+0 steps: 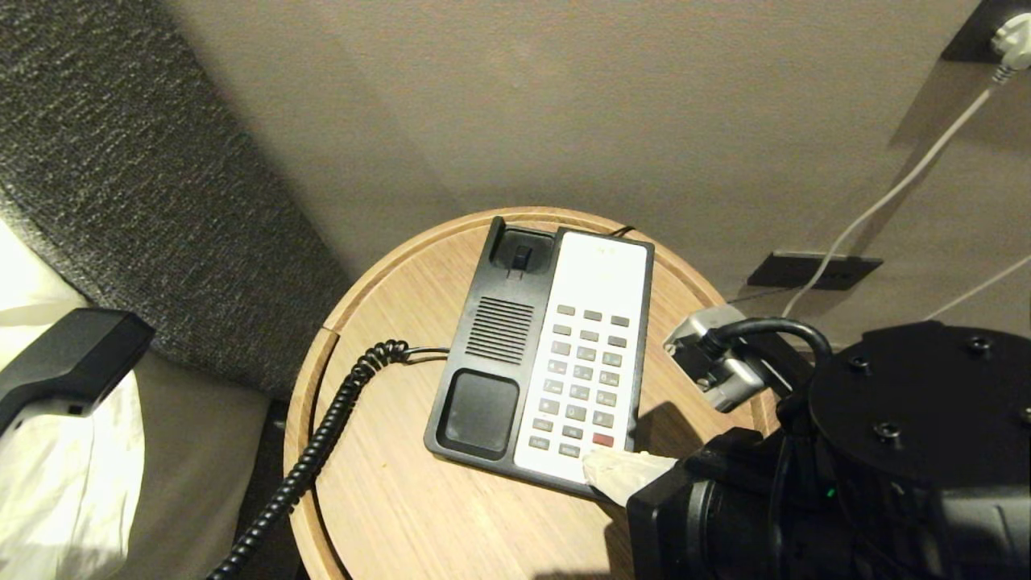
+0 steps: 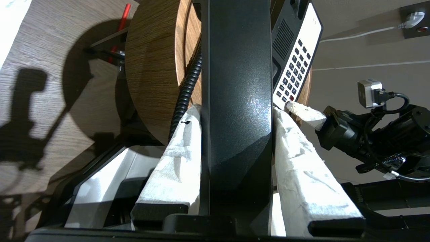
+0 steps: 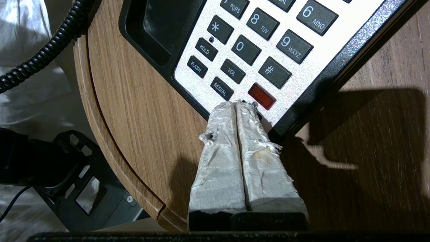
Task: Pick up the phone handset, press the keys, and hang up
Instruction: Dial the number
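Near the middle of the round wooden desk (image 1: 387,499), the right tool (image 3: 239,105), its taped fingers pressed together, rests its tip on the white faceplate just below the keys (image 1: 584,374), at about five o'clock on the phone base (image 1: 483,346). Off the desk toward nine o'clock, the left tool (image 2: 237,117) is clenched around the phone handset (image 2: 237,84), whose coiled cord (image 1: 322,435) trails back to the base.

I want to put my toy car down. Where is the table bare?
Bare wood on the round table lies between the coiled cord and the phone base, nearest the camera. The right side is crowded: the right gripper sits by the keys.
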